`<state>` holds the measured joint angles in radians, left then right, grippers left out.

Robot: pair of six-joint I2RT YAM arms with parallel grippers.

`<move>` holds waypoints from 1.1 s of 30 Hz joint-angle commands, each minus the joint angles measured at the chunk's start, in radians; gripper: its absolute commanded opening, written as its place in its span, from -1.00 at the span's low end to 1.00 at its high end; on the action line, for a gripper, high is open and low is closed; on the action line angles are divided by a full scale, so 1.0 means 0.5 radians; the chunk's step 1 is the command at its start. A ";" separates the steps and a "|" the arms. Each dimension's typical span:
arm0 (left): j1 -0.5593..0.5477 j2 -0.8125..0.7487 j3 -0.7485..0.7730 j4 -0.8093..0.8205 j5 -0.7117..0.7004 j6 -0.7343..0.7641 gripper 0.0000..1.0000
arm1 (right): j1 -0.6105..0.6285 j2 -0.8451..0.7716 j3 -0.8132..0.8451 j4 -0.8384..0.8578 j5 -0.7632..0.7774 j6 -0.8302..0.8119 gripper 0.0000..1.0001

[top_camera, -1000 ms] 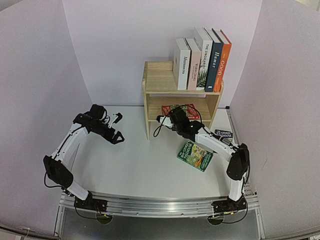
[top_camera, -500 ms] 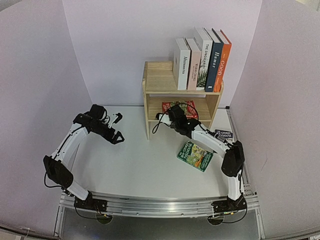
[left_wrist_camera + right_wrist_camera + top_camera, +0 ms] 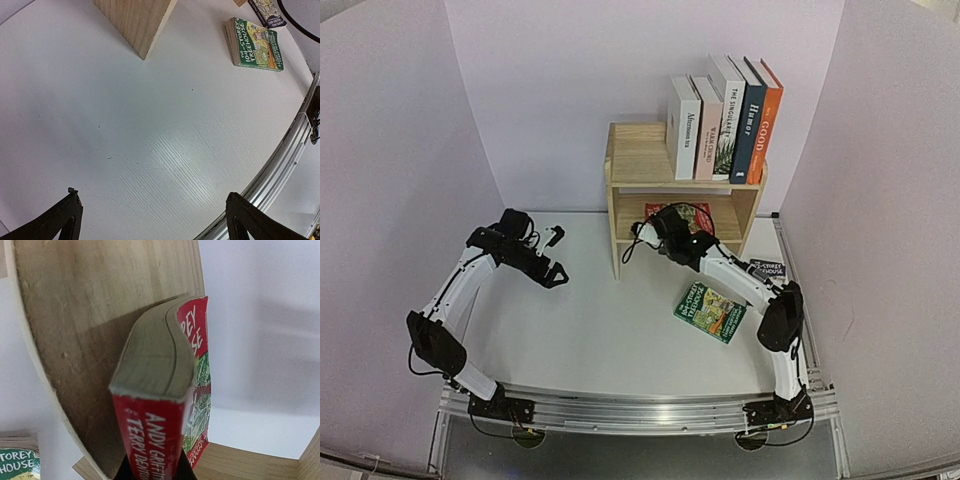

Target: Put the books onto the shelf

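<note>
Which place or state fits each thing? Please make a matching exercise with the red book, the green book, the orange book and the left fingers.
Things:
1. red book
2. green book
3. orange book
4. left fingers

Places or states:
A. lying flat on the table
B. open, holding nothing
C. standing on top of the shelf
D. held by the right fingers at the lower shelf level

Pairs: 1-D, 2-A, 3-C, 4-B

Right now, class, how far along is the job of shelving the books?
Done: five upright books stand on top of the light wooden shelf. In hand: the right end effector grips a red illustrated paperback within the lower tier. Remaining: a green illustrated paperback and a dark paperback lie on the white table; the left end effector is open and empty.
</note>
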<state>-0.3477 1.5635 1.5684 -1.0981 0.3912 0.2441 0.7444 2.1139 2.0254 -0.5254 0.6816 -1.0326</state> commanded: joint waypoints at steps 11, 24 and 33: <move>0.002 -0.032 -0.022 0.033 0.027 -0.007 0.99 | 0.041 0.025 0.109 -0.145 -0.036 0.056 0.25; 0.001 -0.034 -0.045 0.028 0.069 -0.002 0.99 | 0.049 -0.164 -0.054 -0.176 -0.310 0.134 0.63; 0.002 -0.046 -0.065 0.030 0.075 0.004 0.99 | 0.066 -0.333 -0.192 -0.182 -0.442 0.296 0.68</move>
<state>-0.3477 1.5635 1.5398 -1.0985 0.4140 0.2379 0.7708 2.0543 1.9520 -0.6045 0.5287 -0.9589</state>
